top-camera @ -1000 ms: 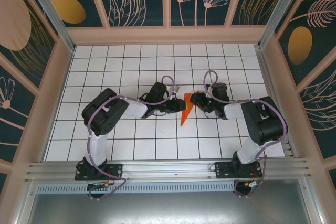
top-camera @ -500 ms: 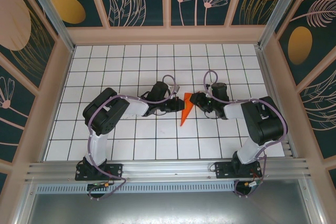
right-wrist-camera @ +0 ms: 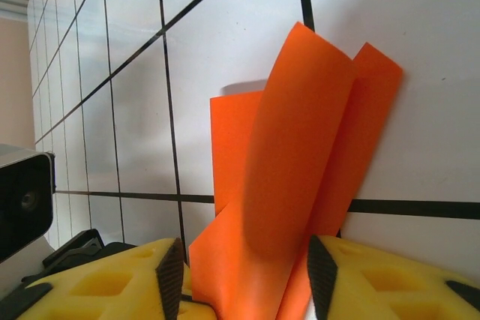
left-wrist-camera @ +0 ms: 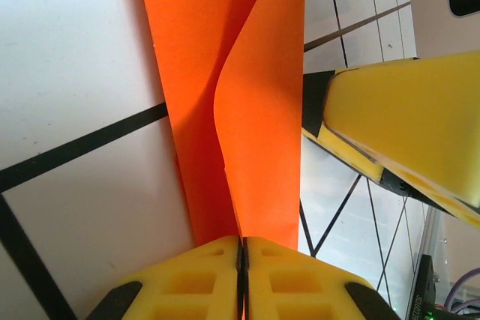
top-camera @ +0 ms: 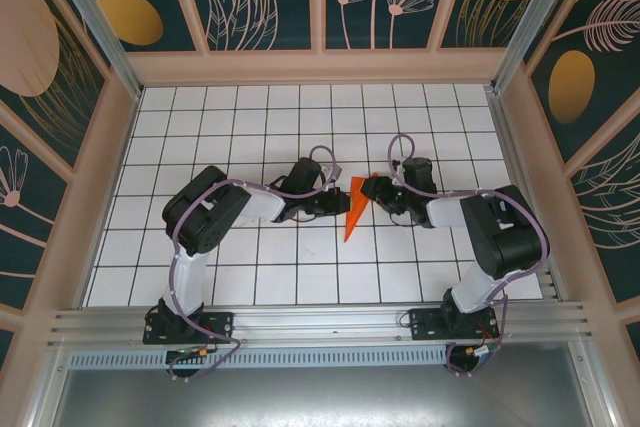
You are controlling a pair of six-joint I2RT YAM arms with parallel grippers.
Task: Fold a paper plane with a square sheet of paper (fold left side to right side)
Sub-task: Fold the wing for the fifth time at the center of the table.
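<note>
1. Paper plane [top-camera: 353,209] — slim orange dart, lying mid-surface [top-camera: 250,257] between both arms, its layers springing apart.
2. Handling: likely featherlight, limp and crease-prone, so pinching along the folded edge is looking safest.
3. Left end effector [left-wrist-camera: 241,256] is clamping it. Right end effector [right-wrist-camera: 240,275] — fingers apart, straddling it.

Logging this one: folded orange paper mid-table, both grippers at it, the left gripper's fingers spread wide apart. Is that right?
Not quite. The left gripper is shut on the orange paper. The left wrist view shows its fingers pressed together, pinching the paper's edge. The rest stands.
</note>
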